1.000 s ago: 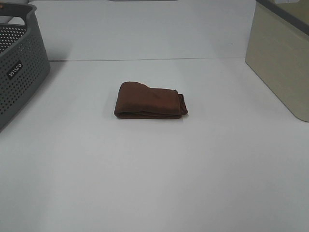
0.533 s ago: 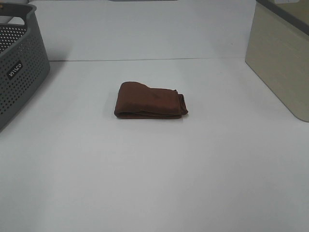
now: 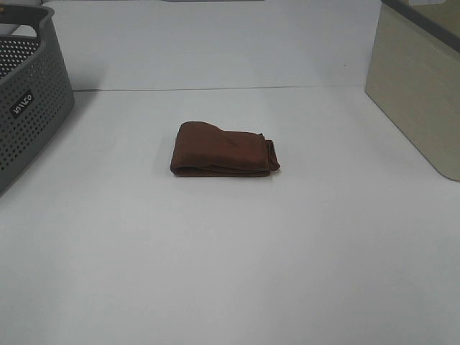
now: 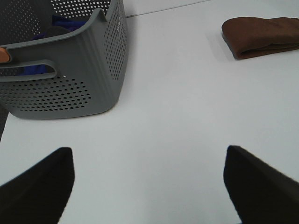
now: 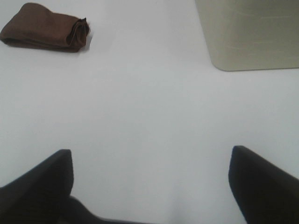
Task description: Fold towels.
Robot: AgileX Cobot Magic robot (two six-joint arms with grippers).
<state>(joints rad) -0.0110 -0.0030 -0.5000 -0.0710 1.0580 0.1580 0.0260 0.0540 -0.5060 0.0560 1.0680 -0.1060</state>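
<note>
The dark reddish-brown towel lies folded into a small thick rectangle on the white table, near the middle of the exterior view. It also shows in the left wrist view and the right wrist view. No arm shows in the exterior view. My left gripper is open and empty, far from the towel, near the grey basket. My right gripper is open and empty, far from the towel, near the beige bin. The towel's white tag is not visible.
A grey perforated basket stands at the left edge; in the left wrist view it holds blue cloth. A beige bin stands at the right edge and also shows in the right wrist view.
</note>
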